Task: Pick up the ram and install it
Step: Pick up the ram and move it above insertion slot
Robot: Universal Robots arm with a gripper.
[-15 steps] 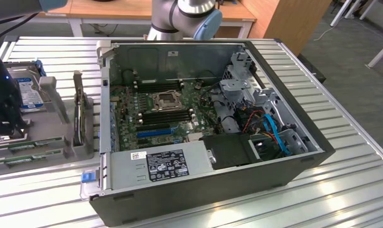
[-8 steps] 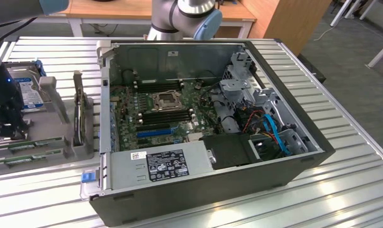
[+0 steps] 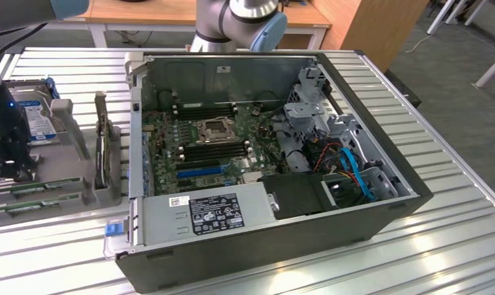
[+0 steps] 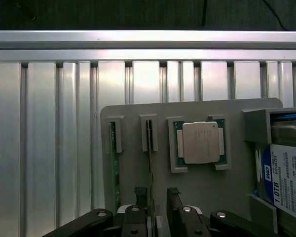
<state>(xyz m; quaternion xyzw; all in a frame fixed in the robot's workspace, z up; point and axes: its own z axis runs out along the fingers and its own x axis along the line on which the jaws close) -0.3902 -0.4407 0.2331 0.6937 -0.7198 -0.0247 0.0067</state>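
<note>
At the exterior view's left, the gripper [image 3: 10, 167] hangs over a grey holder [image 3: 74, 158], just above two green ram sticks [image 3: 36, 185]. The open computer case [image 3: 256, 246] sits to their right on the slatted table [image 3: 444, 246].

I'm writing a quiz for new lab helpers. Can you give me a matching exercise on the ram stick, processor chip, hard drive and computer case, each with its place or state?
1. ram stick
2. processor chip
3. hard drive
4. computer case

A. open, motherboard showing
B. flat in a square recess of the grey holder
C. on edge in a narrow slot of the holder
D. blue-labelled, at the holder's end

Pairs: 1-C, 2-B, 3-D, 4-A
</note>
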